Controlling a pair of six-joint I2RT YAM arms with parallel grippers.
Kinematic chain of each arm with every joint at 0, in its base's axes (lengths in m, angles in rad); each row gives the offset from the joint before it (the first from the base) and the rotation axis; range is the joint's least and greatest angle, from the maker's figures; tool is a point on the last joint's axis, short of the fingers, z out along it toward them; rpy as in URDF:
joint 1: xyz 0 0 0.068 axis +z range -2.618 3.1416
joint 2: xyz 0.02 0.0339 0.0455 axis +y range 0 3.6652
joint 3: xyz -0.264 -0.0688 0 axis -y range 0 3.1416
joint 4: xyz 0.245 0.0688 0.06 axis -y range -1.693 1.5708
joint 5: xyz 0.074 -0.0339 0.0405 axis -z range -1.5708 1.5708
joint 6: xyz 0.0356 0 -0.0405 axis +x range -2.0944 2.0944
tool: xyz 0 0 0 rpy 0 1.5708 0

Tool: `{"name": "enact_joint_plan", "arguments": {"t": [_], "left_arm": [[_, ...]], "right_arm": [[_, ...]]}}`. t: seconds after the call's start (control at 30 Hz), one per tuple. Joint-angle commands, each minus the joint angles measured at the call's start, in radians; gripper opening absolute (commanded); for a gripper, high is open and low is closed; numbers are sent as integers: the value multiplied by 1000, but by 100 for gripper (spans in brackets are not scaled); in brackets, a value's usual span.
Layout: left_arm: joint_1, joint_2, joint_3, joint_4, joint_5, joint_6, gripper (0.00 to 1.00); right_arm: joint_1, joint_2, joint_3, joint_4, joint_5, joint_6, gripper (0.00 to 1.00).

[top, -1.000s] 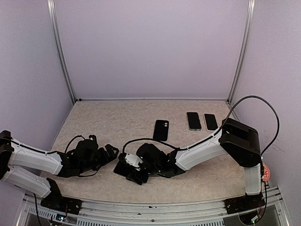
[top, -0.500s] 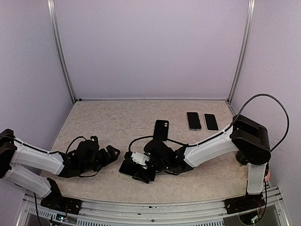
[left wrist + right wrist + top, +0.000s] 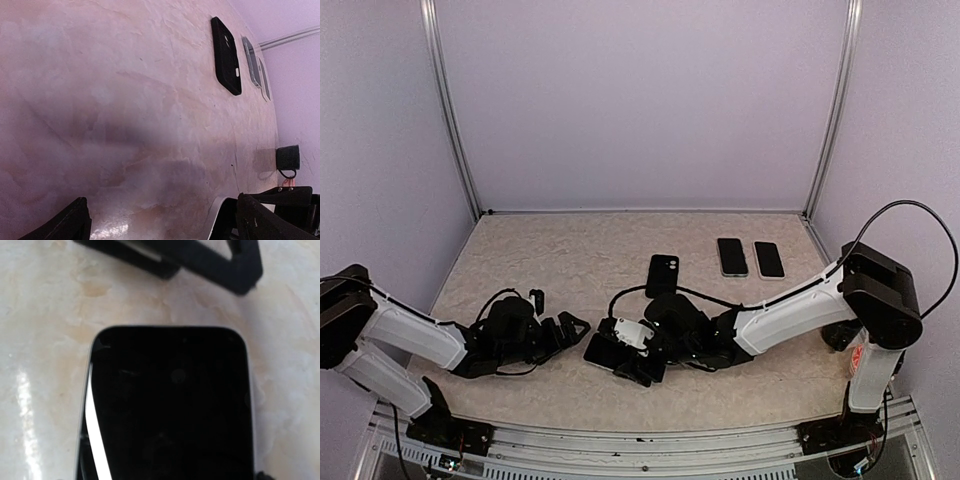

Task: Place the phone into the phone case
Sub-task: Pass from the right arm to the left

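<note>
Left arm [image 3: 410,340] and right arm [image 3: 790,315] share white shells on the long links, black joints and black wrist parts (the right elbow block is bulkiest). A thin black cable [image 3: 910,204] arcs above the right arm.

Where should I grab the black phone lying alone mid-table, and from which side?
Across its two long edges, near the middle, coming straight down. The black phone lies flat on the table, too thin to pinch from the side, and both long edges look clear of other things.
</note>
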Motion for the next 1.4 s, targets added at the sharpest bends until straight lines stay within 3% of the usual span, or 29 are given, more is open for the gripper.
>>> {"name": "enact_joint_plan", "arguments": {"t": [0.0,0.4,0.63,0.9,1.1,1.37], "left_arm": [[7,60,-5,171,144,34,97],[7,180,13,389,346,29,86],[7,260,16,560,451,-7,71],[6,307,20,648,511,-28,43],[3,337,19,705,535,-45,17],[2,382,19,776,559,-71,1]], "right_arm": [[-6,-66,-24,84,19,-20,51],[-8,-111,-62,118,7,-36,51],[-8,-105,-62,116,9,-41,51],[-8,-100,-68,120,29,-43,51],[-8,-100,-75,131,38,-41,51],[-8,-100,-81,138,65,-39,51]]}}
